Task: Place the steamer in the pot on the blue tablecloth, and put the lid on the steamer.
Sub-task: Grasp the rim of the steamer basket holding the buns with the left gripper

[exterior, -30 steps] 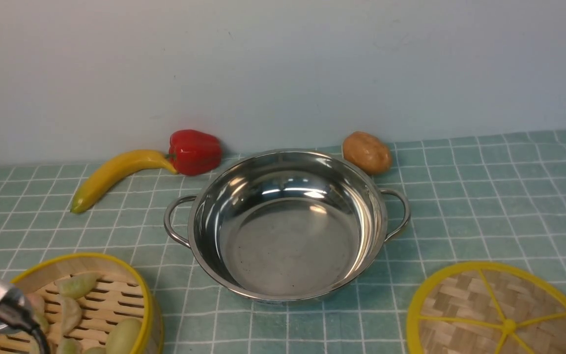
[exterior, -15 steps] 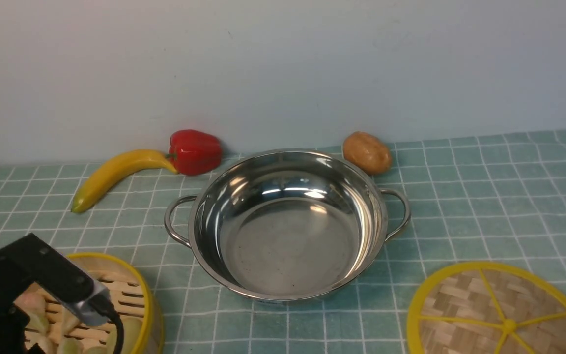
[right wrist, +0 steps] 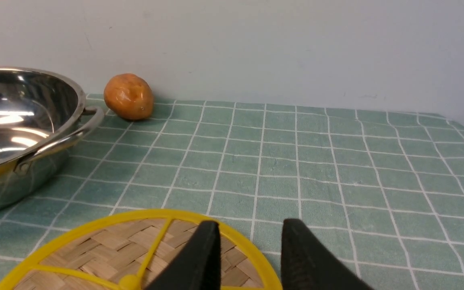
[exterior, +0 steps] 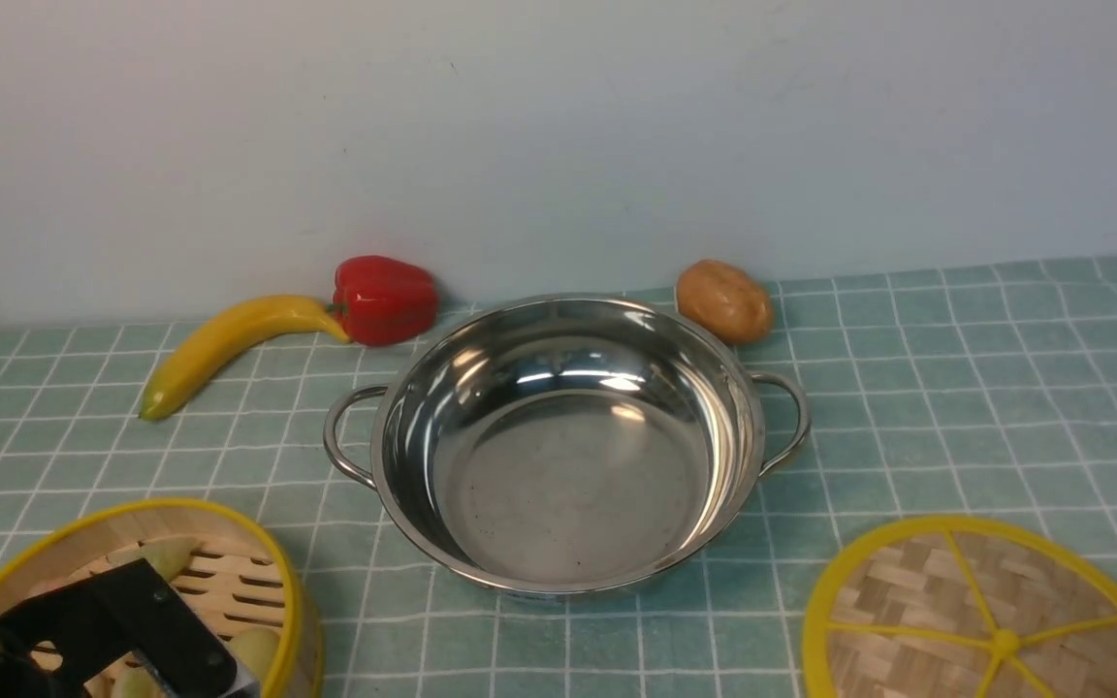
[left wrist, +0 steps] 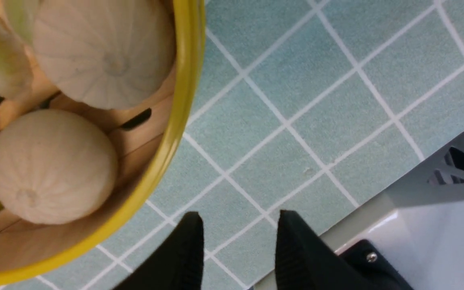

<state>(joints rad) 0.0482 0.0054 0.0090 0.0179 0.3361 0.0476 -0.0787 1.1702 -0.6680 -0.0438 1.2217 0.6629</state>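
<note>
Reaching for the steamer [exterior: 161,504], I have my left fingers [left wrist: 191,249] partly open and holding nothing, just outside its yellow rim. It sits on the blue tablecloth [exterior: 956,388], left of the pot [exterior: 568,485] and closer to me. The pot is empty. I think I should slip one finger inside the rim and one outside, away from the buns [left wrist: 50,165]. Then I should squeeze the wall, lift it flat, and go high over the pot's edge. My right fingers [right wrist: 208,249] are open and empty too, by the lid [exterior: 908,620], right of the pot.
</note>
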